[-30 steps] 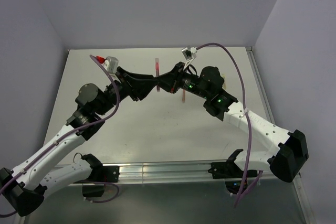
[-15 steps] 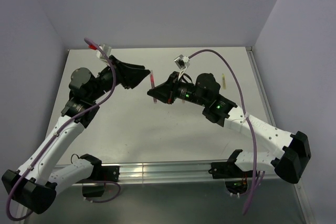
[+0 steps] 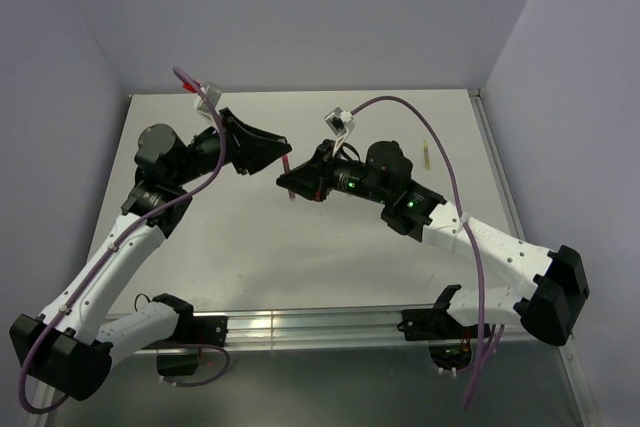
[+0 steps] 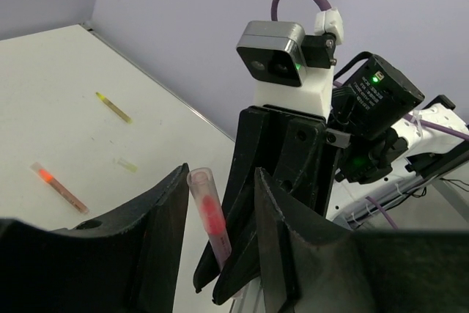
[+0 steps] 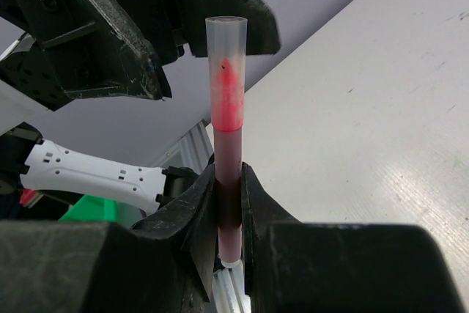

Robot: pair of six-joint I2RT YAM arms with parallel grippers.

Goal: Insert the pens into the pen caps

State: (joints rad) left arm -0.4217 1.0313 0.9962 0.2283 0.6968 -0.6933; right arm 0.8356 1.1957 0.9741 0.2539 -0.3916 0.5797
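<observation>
Your right pincer (image 5: 229, 177): clamped on red pen (image 5: 226, 100) | your left pincer (image 4: 220, 181): parted, flanking that pen's tip.

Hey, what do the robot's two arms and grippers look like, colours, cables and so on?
The left arm and right arm have white links with black joints. The left gripper and right gripper are black and wedge-shaped. A purple cable loops along each arm; green lights glow on the right one.
</observation>
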